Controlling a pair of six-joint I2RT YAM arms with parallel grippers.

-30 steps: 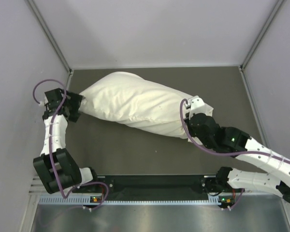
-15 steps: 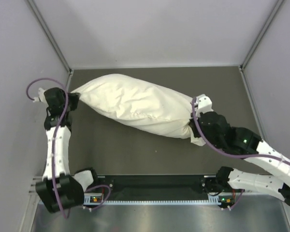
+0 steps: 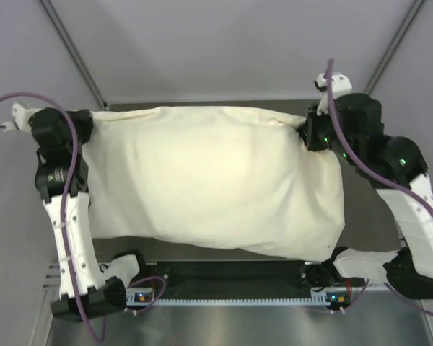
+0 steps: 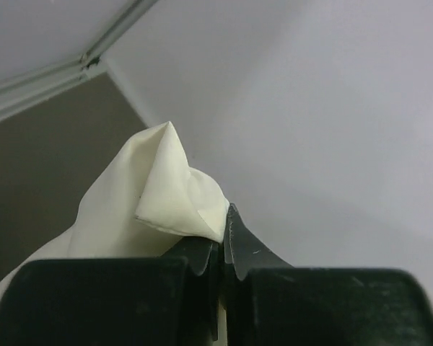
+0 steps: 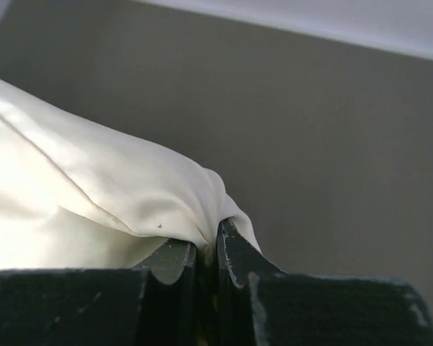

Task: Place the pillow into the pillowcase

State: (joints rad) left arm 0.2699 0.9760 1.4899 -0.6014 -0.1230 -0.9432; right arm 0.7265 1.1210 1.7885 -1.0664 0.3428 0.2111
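The cream pillowcase point(image 3: 209, 180) hangs as a wide full sheet between the two raised arms, bulging as if stuffed. The pillow itself is hidden; no bright white fabric shows. My left gripper point(image 3: 86, 124) is shut on the pillowcase's upper left corner, and that pinched corner point(image 4: 175, 194) sticks up past the jaws of my left gripper point(image 4: 222, 241). At the upper right corner my right gripper point(image 3: 305, 131) is shut on the cloth. In the right wrist view, folds of the pillowcase point(image 5: 130, 194) drape over the closed right gripper point(image 5: 208, 249).
The dark table point(image 3: 364, 187) shows at the right of the cloth. Light walls point(image 3: 224, 50) close in the back and both sides. The arm bases and a black rail point(image 3: 231, 274) run along the near edge.
Both arms have lifted and spread apart, raising the bundle off the table so it hangs as a broad sheet. The left gripper closed on the left corner.
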